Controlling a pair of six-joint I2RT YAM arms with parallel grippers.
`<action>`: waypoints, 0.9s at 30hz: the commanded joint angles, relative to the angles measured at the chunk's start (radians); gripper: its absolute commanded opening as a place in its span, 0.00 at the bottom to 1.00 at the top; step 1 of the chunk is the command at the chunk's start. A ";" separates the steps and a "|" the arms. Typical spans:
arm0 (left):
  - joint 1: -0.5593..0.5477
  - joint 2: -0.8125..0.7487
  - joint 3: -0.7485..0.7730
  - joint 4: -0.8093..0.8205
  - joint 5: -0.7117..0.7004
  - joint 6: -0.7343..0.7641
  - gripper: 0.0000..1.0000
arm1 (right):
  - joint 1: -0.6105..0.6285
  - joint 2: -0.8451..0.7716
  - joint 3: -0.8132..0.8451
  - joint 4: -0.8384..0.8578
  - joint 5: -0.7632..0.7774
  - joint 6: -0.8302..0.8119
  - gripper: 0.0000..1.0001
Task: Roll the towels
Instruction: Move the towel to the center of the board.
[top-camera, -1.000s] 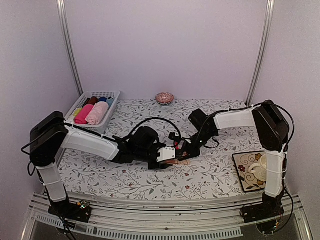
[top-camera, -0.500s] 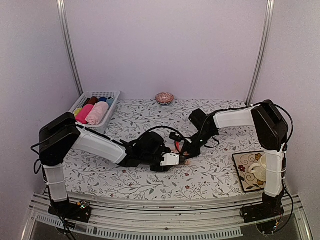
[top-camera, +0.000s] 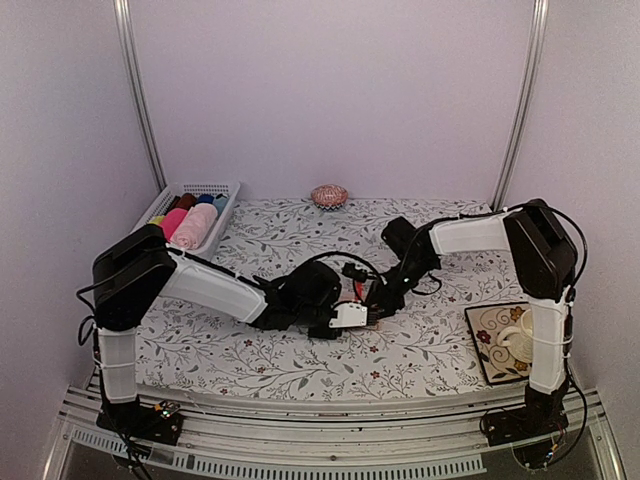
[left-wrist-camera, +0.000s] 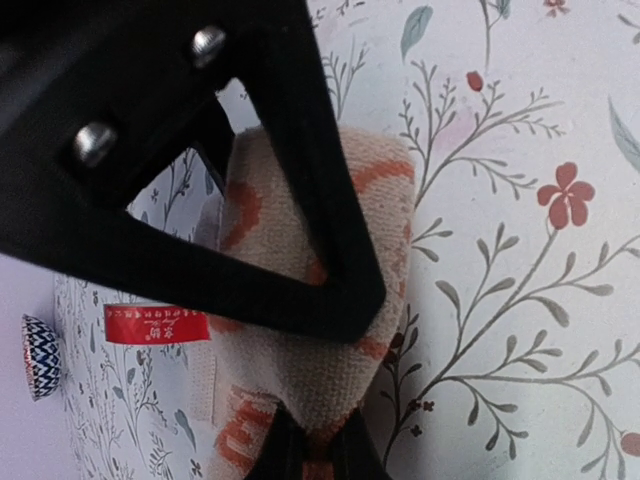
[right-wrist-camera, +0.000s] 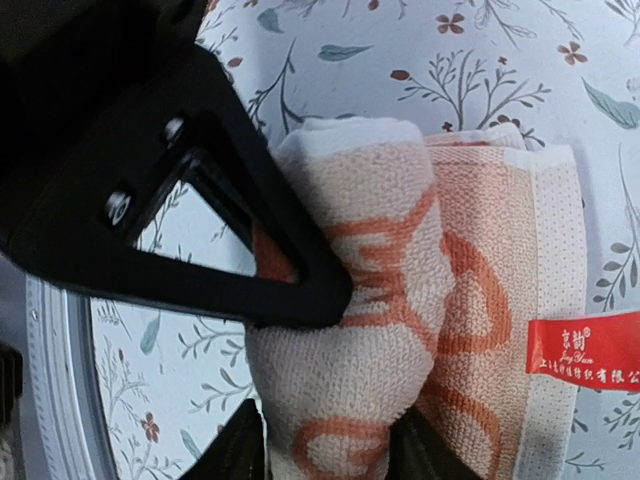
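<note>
While the half-rolled peach towel (right-wrist-camera: 390, 260) lies at the middle of the desk (top-camera: 240, 350), the left end effector (left-wrist-camera: 335, 380) is clamped tight on its roll. The right end effector (right-wrist-camera: 300, 380) straddles the roll, one finger touching it; whether it grips, I cannot tell. The pink towel (top-camera: 196, 225) sits rolled in the basket (top-camera: 215, 188).

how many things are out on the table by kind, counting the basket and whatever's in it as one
peach-orange towel: 1
basket: 1
patterned round ornament: 1
tray: 1
cup on the tray: 1
total: 5
</note>
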 joint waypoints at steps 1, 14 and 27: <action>0.011 0.043 0.040 -0.209 0.093 -0.061 0.00 | -0.035 -0.081 0.000 -0.011 0.061 0.047 0.88; 0.088 0.172 0.371 -0.572 0.324 -0.267 0.00 | -0.136 -0.432 -0.140 0.134 0.649 0.365 0.99; 0.098 0.451 0.897 -0.898 0.326 -0.673 0.00 | -0.158 -0.694 -0.369 0.283 0.470 0.974 0.99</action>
